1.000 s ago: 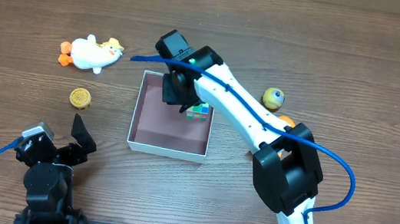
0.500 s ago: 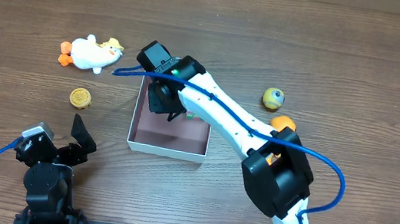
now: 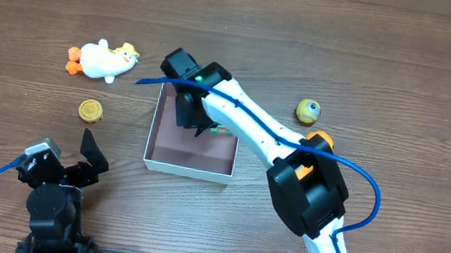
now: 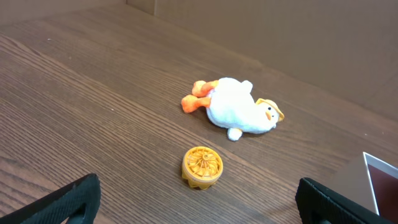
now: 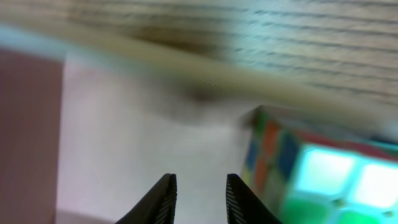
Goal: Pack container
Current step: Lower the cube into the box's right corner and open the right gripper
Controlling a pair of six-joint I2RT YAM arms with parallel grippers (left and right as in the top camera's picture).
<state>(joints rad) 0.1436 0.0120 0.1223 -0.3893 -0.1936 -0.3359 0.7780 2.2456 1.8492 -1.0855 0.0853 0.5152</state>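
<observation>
At the near left of the brown wood-grain desk (image 3: 32, 5), the left claw (image 4: 198, 198) hung released, its black fingers (image 4: 78, 200) spread wide and empty. Beyond it lay a white plush duck with orange feet (image 3: 103, 61) on its side, and nearer, apart from it, a small round orange ridged disc (image 3: 90, 110). The shallow square white-walled container with a mauve inside (image 3: 179, 148) sat mid-desk. The right claw (image 5: 198, 186) reached down inside it, fingers drawn almost together, a slim gap between them holding nothing. Just beside it, against the container's right wall, rested a multicoloured puzzle cube (image 5: 311, 180). Farther right sat a yellow-green ball (image 3: 308, 111).
</observation>
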